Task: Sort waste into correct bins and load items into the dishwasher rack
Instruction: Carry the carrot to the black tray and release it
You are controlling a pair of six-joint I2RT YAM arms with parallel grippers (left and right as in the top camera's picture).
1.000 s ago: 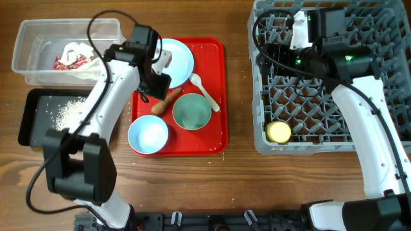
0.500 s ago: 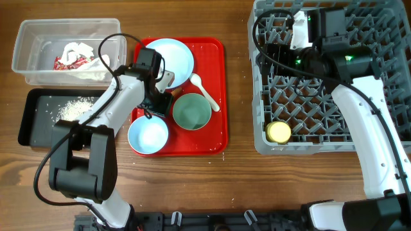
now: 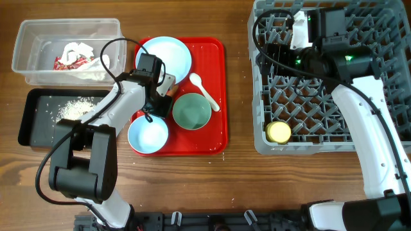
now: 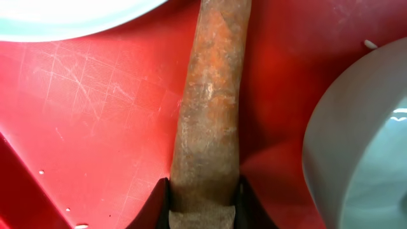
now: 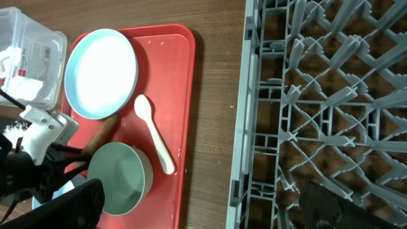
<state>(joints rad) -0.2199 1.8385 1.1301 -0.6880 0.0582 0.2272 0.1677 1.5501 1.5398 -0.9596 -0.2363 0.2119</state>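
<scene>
- Change since the earlier frames: my left gripper [image 3: 156,97] has swung off the pale blue plate [image 3: 166,58] and dropped onto the red tray [image 3: 215,142]. The right arm has not shifted.
- Left gripper: jaws closed against both flanks of the orange carrot piece [image 4: 210,102], gripping near its end, where there is the most clearance.
- Carrot piece: lying flat on the red tray, wedged between the plate, the green bowl [image 3: 191,110] and the blue bowl [image 3: 148,135]. Not yet lifted.
- Right gripper [image 5: 200,207]: fingers spread wide, nothing between them. I judge it is parked over the dishwasher rack [image 3: 308,128] to keep clear of the left arm.
- Clear tub [image 3: 26,64]: holds crumpled paper [image 3: 77,50] and red wrapper scraps [image 3: 67,61].
- Black tray [image 3: 29,125]: holds loose rice grains [image 3: 74,108]. Likely the food-waste bin, so the carrot's destination.
- Rack contents: one yellow cup [image 3: 279,132] in the near left corner.
- Awaiting loading, all on the red tray: plate, both bowls, white spoon [image 3: 205,92].
</scene>
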